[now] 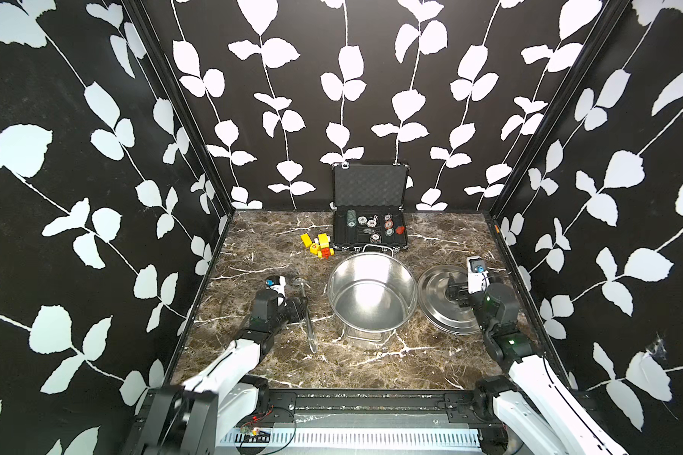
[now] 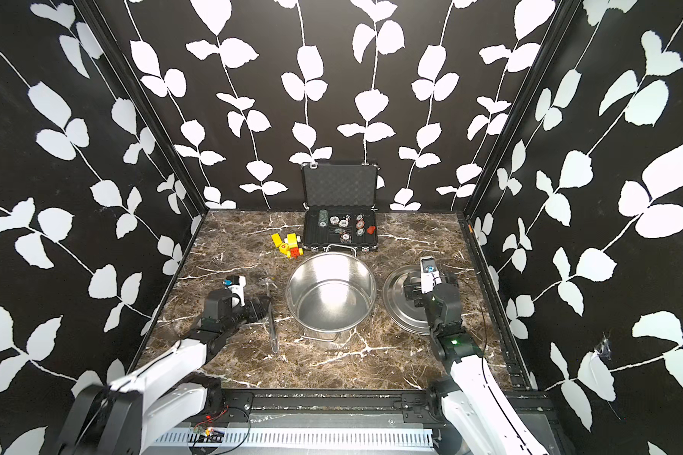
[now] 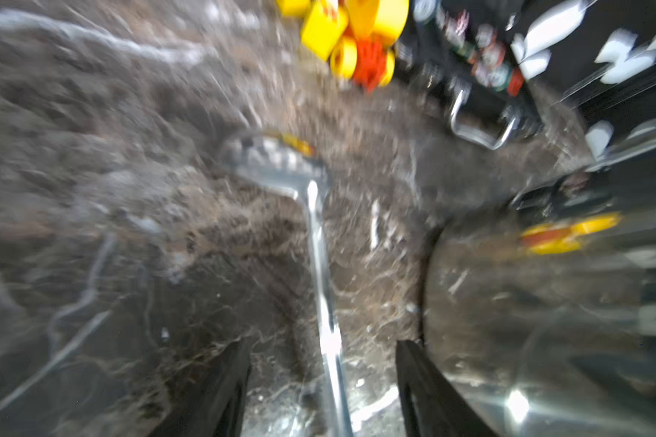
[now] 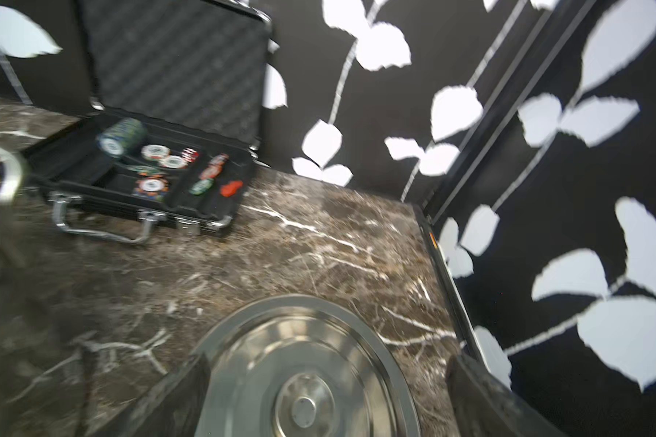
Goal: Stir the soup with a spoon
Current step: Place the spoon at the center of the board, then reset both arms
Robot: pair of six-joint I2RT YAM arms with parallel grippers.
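Pot [image 1: 371,303] [image 2: 330,301]: large, steel, two loop handles; upright near the middle of the table [image 1: 371,366]; uncovered; inside bare and shiny.
Ladle [image 1: 310,333] [image 2: 273,335] [image 3: 319,265]: flat on the table just left of the pot, apart from it; small round bowl toward the far side, handle end toward the near edge.
Left end effector [image 1: 302,307] [image 3: 324,378]: low over the ladle's handle, about mid-length; fingers [image 3: 228,389] apart, one on each side of the handle, table showing in both gaps in the left wrist view; clamped on nothing; contact with the handle not discernible through the blur.
Right end effector [image 1: 456,293] [image 4: 328,393]: over the lid [image 1: 434,303] [image 4: 300,352]; fingers spread wide, one on each side of the centre knob [image 4: 303,410]; holding nothing; touching the lid or not, cannot tell.
Lid: flat on the table just right of the pot, knob up.
Case [image 1: 369,185] [image 4: 175,56]: black, open, foam-lined, behind the pot; poker chips [image 1: 371,227] [image 4: 154,151] in its tray.
Toy blocks [image 1: 318,246] [image 3: 349,34]: yellow and red, just left of the case.
Writing: red mark on one yellow block, possibly a numeral; print on the chips too small to read.
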